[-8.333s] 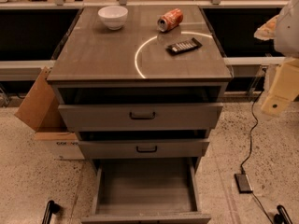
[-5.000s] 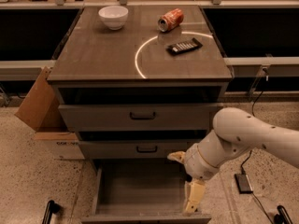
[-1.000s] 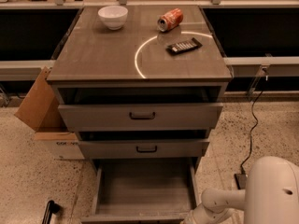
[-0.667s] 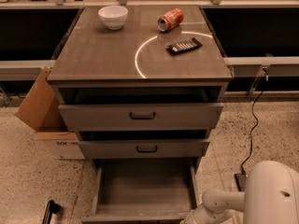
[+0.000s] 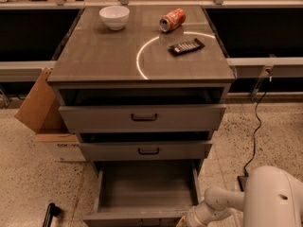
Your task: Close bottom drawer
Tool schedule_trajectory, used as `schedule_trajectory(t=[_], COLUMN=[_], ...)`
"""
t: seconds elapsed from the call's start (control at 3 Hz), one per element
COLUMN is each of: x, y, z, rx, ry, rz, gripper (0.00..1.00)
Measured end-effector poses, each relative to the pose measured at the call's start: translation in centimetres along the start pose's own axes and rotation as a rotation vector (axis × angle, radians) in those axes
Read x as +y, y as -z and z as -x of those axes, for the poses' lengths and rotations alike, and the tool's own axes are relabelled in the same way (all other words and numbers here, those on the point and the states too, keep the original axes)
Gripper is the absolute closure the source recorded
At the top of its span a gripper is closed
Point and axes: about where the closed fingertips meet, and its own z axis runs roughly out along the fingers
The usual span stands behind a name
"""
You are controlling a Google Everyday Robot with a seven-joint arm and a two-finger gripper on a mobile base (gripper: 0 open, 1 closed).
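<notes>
The bottom drawer (image 5: 147,188) is pulled far out of the grey-brown cabinet (image 5: 94,60), showing its plain grey box interior. Its front panel (image 5: 135,219) lies at the lower edge of the camera view and its handle is partly in sight. My gripper (image 5: 185,221) is low at the drawer's front right corner, right beside the front panel and partly cut off by the frame edge. My white arm (image 5: 222,202) reaches to it from the lower right.
The top drawer (image 5: 142,117) and middle drawer (image 5: 147,150) stand slightly out. A white bowl (image 5: 114,16), a red can (image 5: 172,19) and a dark snack bar lie on the cabinet top. A cardboard box (image 5: 45,115) stands left. A cable and adapter (image 5: 244,181) lie right.
The arm dropped from high on the right to the open drawer's front right corner. Over the last second it hardly moved. The drawer stays open as before.
</notes>
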Motion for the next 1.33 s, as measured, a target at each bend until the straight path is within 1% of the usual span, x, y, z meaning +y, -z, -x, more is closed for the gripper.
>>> schedule_trajectory(t=[0.33, 0.67, 1.0, 1.33], x=[-2.0, -2.1, -4.9, -4.6], y=[0.4, 0.4, 1.0, 1.2], z=[-0.2, -0.2, -0.3, -0.1], rx=[0.001, 0.001, -0.007, -0.007], ry=[0.010, 0.011, 0.017, 0.017], rz=[-0.029, -0.031, -0.071, -0.071], gripper=[1.00, 1.00, 1.00, 1.00])
